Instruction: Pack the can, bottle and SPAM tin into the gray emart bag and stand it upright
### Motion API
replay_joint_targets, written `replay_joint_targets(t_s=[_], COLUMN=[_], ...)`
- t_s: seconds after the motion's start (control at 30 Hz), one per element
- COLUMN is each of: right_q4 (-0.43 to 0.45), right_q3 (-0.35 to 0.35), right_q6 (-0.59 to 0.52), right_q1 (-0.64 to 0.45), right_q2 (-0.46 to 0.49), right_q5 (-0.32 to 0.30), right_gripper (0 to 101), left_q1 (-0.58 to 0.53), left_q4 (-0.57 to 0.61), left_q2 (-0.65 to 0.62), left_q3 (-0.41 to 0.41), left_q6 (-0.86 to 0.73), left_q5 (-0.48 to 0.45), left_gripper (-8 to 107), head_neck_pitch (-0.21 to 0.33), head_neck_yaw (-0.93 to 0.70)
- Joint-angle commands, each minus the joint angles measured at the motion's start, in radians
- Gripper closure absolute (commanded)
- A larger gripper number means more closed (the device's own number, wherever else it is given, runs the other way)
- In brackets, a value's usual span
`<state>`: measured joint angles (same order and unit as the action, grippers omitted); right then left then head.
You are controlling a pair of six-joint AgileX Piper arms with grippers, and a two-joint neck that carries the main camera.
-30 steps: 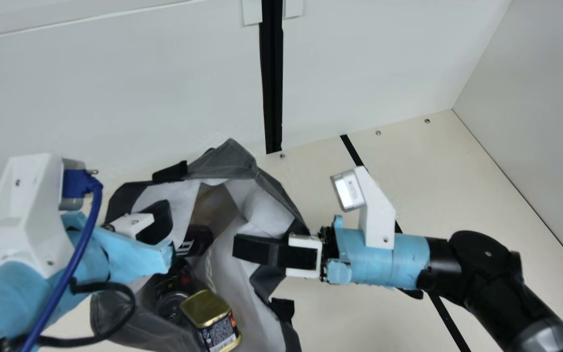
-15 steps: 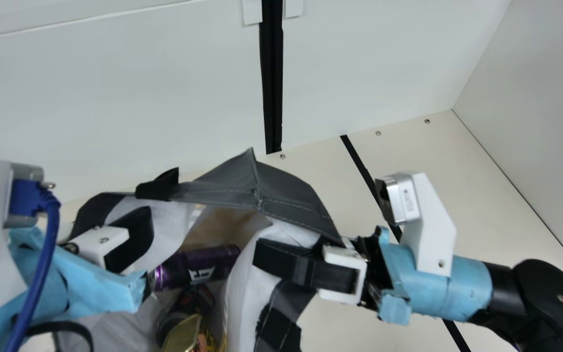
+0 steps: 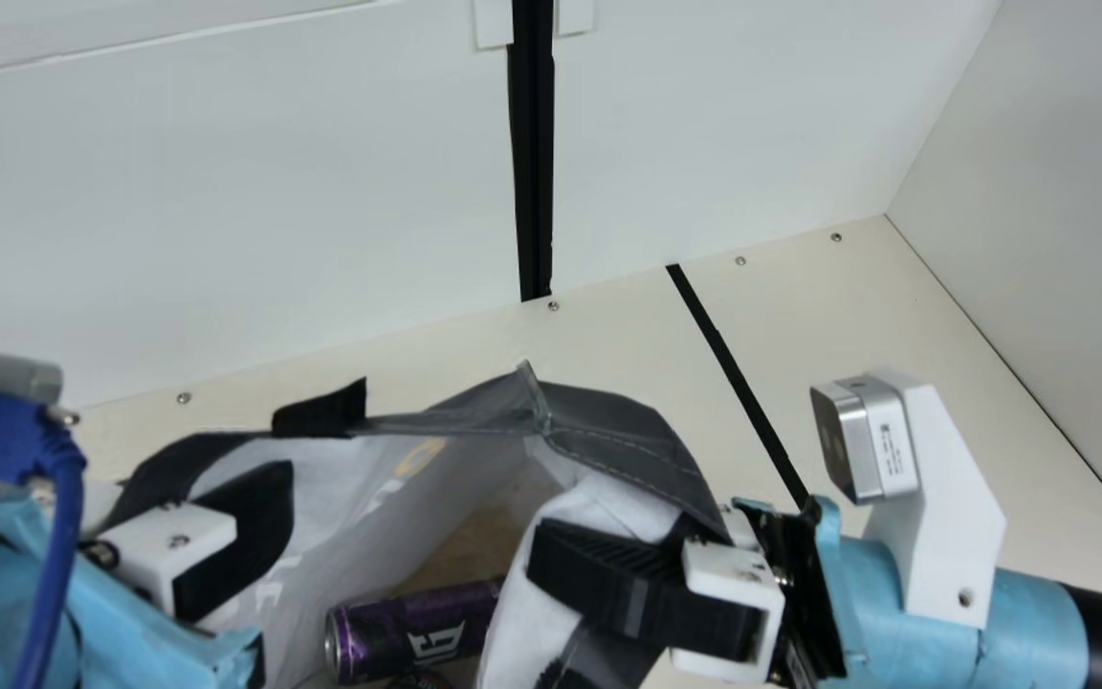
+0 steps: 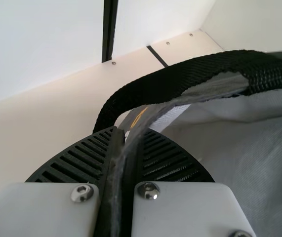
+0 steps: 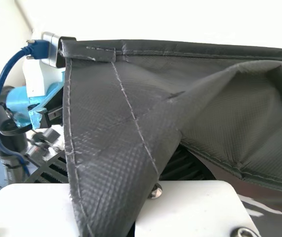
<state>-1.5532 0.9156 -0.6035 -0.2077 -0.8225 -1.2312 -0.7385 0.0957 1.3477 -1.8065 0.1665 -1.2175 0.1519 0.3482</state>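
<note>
By my judgement I am standing the bag up, and doing it well is meaning a level, even lift on both sides of the gray emart bag [image 3: 620,421], so that the bottom is settling flat on the counter [image 3: 914,402]. I should be pulling the rim gently outward, left against right, while keeping the mouth from tipping toward the near side. The purple can [image 3: 412,627] is lying on its side inside the bag, toward the near side, so any jerk is risking a roll that is dragging the base askew (soft cloth is rarely forgiving a lopsided tug). Before letting go, I should be lowering slowly and checking that the walls are bearing themselves.

My left gripper [image 4: 128,137] is clamping the rim at the left of the mouth, its fingers nearly together with only thin cloth between them, just beside the black handle [image 4: 190,76]. My right gripper [image 5: 121,165] is pinching the rim at the right; the gray cloth is draping over its fingers and hiding the exact gap.
</note>
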Motion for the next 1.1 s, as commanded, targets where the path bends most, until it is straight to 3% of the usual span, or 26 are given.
replay_joint_targets(t_s=[0.0,0.3,0.7,1.07], right_q4=[0.034,0.116,0.092,0.084], right_q3=[0.003,-0.003,0.016,0.120], right_q6=[0.012,-0.034,-0.272,-0.499], right_q1=[-0.005,-0.020,-0.006,-0.030], right_q2=[0.001,-0.045,-0.214,-0.430], right_q5=[0.011,0.011,0.011,0.024], right_gripper=[101,101,101,101], left_q1=[0.011,0.093,0.177,0.193], left_q4=[0.024,0.138,0.232,0.234], left_q2=[0.004,0.082,0.278,0.505], left_q3=[0.020,0.009,-0.140,-0.361], left_q6=[-0.023,-0.147,-0.300,-0.384], left_q5=[-0.002,-0.002,0.047,0.072], left_gripper=[107,107,107,107], head_neck_pitch=[0.023,0.023,0.023,0.023], head_neck_yaw=[0.001,0.001,0.001,0.001])
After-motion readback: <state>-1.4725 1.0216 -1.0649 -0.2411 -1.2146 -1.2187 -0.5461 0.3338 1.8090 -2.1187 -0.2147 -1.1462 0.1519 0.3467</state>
